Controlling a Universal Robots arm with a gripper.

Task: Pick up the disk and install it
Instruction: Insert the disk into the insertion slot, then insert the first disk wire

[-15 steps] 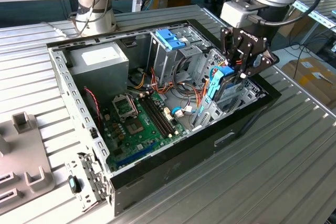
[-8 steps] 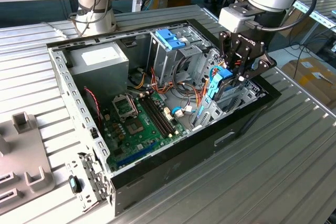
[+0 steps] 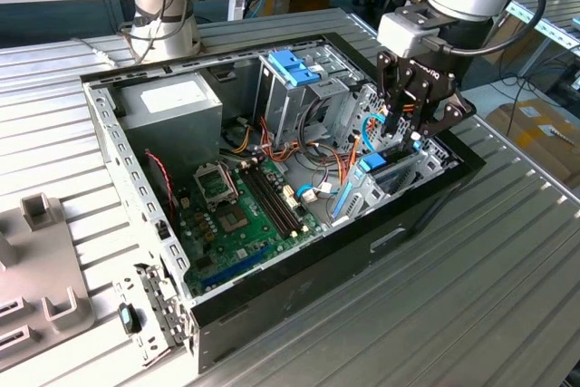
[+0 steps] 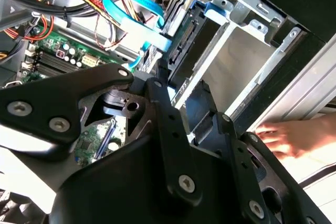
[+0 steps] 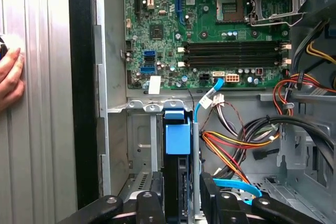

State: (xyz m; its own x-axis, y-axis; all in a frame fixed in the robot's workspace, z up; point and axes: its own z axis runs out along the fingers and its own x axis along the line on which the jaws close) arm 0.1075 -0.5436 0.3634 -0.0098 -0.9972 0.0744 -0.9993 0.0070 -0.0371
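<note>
The disk (image 5: 178, 137), dark-bodied with a light-blue carrier rail, stands on edge in the metal drive bay (image 3: 412, 169) at the corner of the open computer case on the exterior view's right. My gripper (image 3: 405, 138) reaches down into that bay. In the first wrist view its black fingers (image 5: 156, 200) stand part open on either side of the disk, so the gripper (image 5: 181, 203) is not shut on it. The second wrist view shows the disk (image 4: 191, 45) edge-on beyond the fingers (image 4: 160, 95), with its lower part hidden in the bay.
The case holds a green motherboard (image 3: 240, 215), a power supply (image 3: 172, 101), a drive cage with a darker blue bracket (image 3: 294, 65), and loose blue and orange cables (image 5: 231, 150) beside the bay. A person's hand (image 5: 10, 77) rests on the table outside the case wall.
</note>
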